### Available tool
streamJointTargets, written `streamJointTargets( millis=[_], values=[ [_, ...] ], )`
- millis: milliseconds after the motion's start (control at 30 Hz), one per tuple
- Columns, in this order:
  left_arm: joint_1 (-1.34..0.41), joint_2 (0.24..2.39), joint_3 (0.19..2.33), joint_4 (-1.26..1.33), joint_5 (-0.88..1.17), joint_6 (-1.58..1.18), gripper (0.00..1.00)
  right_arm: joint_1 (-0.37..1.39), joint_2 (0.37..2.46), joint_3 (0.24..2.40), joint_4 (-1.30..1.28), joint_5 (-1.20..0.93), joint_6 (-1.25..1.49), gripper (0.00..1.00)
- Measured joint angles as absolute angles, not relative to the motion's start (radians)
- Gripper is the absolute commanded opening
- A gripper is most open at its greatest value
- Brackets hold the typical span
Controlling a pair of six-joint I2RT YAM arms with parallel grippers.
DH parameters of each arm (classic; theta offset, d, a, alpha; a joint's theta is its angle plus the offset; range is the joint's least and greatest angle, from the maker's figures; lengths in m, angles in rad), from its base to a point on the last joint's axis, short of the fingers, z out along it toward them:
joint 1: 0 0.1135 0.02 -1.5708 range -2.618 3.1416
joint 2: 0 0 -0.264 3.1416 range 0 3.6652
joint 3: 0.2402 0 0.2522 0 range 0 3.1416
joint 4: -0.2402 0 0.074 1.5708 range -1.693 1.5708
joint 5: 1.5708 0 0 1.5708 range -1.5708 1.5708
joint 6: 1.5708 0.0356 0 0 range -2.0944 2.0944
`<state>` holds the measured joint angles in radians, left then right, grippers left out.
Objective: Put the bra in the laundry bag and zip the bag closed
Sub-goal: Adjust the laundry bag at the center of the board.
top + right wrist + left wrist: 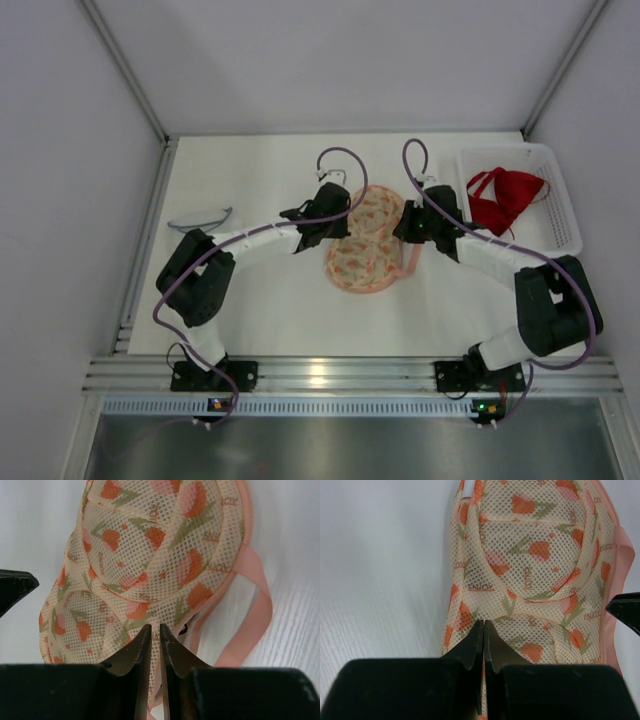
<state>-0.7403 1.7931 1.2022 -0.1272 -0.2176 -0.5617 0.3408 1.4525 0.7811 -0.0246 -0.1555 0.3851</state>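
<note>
The laundry bag (pixel 368 245), a cream mesh pouch printed with orange tulips and edged in pink, lies flat mid-table. My left gripper (pixel 333 233) is shut above its left edge; in the left wrist view the black fingers (pixel 484 622) meet with mesh (pixel 535 545) beneath them. My right gripper (pixel 407 232) is closing above the opposite edge, its fingers (pixel 155 627) almost touching with mesh (pixel 150 540) seen through the narrow gap. The red bra (pixel 507 197) lies in a white basket (pixel 565 215) at the right, apart from both grippers.
A pink strap loop (pixel 255 625) hangs off the bag's right side. A thin greyish curved object (pixel 200 217) lies at the table's left. White walls close in the table on three sides.
</note>
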Motion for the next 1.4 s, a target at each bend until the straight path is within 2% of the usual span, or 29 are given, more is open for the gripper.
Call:
streamJointTargets(
  millis=[100,233,267,333,367,467,933,1400],
  values=[
    [-0.741,1.794,1.202,-0.126,-0.205,-0.554,0.07,0.357,1.505,0.804,-0.014,-0.156,0.384,0.12],
    [-0.741,1.794,1.202,-0.126,-0.198,-0.532,0.29,0.36,1.561,0.82,-0.009,-0.123,0.383,0.11],
    [-0.741,1.793,1.202,-0.126,-0.198,-0.527,0.43,0.36,1.572,0.82,-0.009,-0.117,0.382,0.11],
    [-0.741,1.792,1.202,-0.127,-0.198,-0.513,0.54,0.36,1.597,0.82,-0.006,-0.105,0.381,0.11],
    [-0.739,1.791,1.202,-0.128,-0.199,-0.508,0.63,0.36,1.612,0.82,-0.005,-0.101,0.381,0.11],
    [-0.736,1.783,1.202,-0.134,-0.203,-0.501,0.7,0.36,1.649,0.821,0.003,-0.094,0.381,0.1],
    [-0.686,1.606,1.045,-0.155,-0.256,-0.535,0.74,0.386,1.81,1.003,0.012,-0.091,0.296,0.09],
    [-0.679,1.359,0.813,-0.175,-0.292,-0.565,0.74,0.57,1.969,1.184,0.068,-0.195,0.176,0.12]
  ],
)
